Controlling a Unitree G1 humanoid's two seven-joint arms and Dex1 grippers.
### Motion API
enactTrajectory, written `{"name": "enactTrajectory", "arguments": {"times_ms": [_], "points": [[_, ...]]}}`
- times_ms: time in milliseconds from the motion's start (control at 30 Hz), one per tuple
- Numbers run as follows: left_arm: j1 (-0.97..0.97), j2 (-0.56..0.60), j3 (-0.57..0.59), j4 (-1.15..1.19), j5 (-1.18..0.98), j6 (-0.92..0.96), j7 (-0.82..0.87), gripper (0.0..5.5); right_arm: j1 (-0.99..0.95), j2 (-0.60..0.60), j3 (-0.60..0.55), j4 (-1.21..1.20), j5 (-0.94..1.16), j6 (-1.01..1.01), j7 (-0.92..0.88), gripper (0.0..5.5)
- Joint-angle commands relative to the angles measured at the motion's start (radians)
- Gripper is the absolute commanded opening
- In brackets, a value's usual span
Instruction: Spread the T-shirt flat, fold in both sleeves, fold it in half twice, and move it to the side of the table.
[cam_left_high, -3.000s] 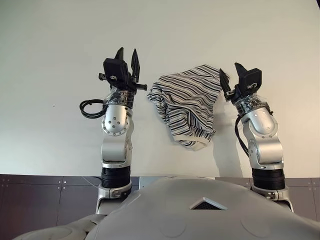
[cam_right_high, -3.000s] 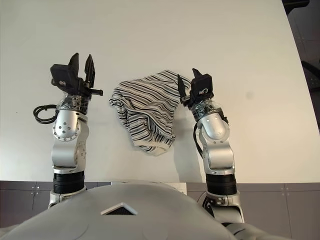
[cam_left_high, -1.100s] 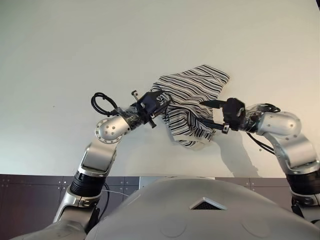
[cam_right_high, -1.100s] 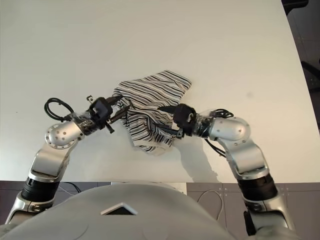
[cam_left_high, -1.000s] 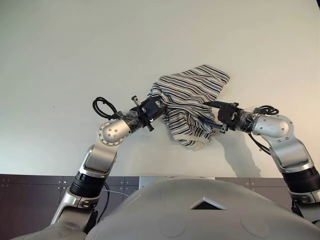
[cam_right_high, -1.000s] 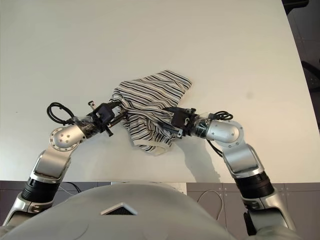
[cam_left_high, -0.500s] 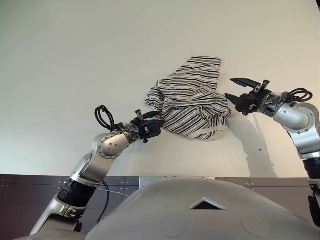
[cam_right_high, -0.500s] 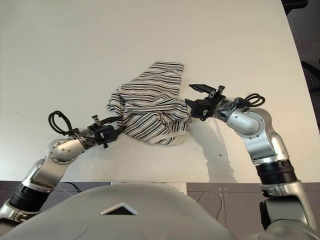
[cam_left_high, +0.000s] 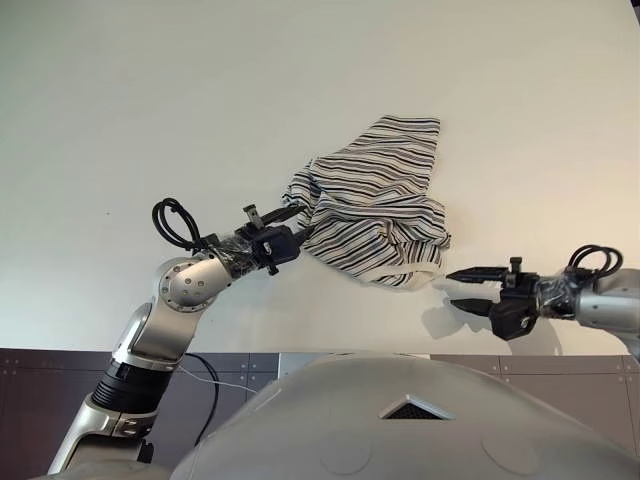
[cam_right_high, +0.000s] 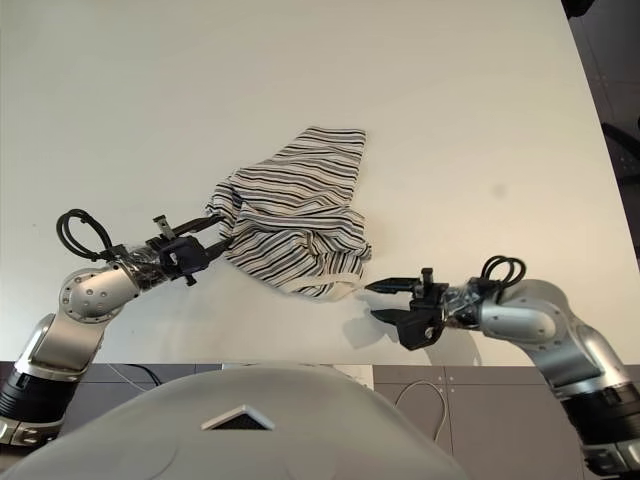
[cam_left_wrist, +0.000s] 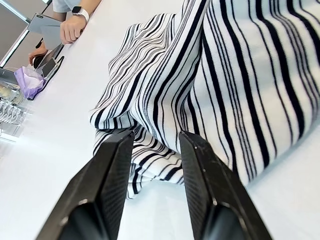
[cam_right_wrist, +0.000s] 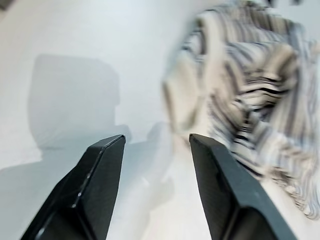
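Step in hand, as judged: step one, spreading. T-shirt (cam_left_high: 375, 210) is lying bunched mid-table (cam_left_high: 200, 100), not flat, nothing folded yet.

Left gripper (cam_left_high: 298, 224) is set low at the shirt's left edge, fingers apart. In the left wrist view striped cloth is seen right at the fingertips; whether any of it sits between them cannot be told.

Right gripper (cam_left_high: 450, 288) is held near the table's front edge, just beside the shirt's near-right corner and apart from it, fingers spread, nothing held.

Next move, as judged: an edge is to be pinched on each side, then pulled outward so the cloth is laid out. The right gripper has to be brought onto the cloth first.

Hard to make out: sleeves and collar are lost in the folds. The white band (cam_left_high: 415, 278) at the near edge could be hem or neckline; undecidable. Underside layers are hidden.
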Motion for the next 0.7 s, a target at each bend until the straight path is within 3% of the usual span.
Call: {"name": "enactTrajectory", "arguments": {"times_ms": [33,200,533,700], "points": [[-0.016,-0.011,0.01,-0.023,-0.009,0.016,-0.008,1.66,-0.116,0.058,0.041,0.158,-0.227,-0.057,-0.112,2.36],[-0.024,-0.011,-0.003,-0.023,0.0,0.011,-0.028,1.66,-0.216,0.099,0.093,0.285,-0.393,-0.136,-0.268,2.36],[-0.043,-0.025,-0.014,-0.026,0.013,0.029,-0.032,1.66,-0.242,0.079,0.184,0.351,-0.446,-0.241,-0.367,2.36],[-0.05,-0.028,-0.016,-0.035,0.012,0.041,-0.034,1.66,-0.265,0.08,0.206,0.394,-0.48,-0.265,-0.408,1.4]]}}
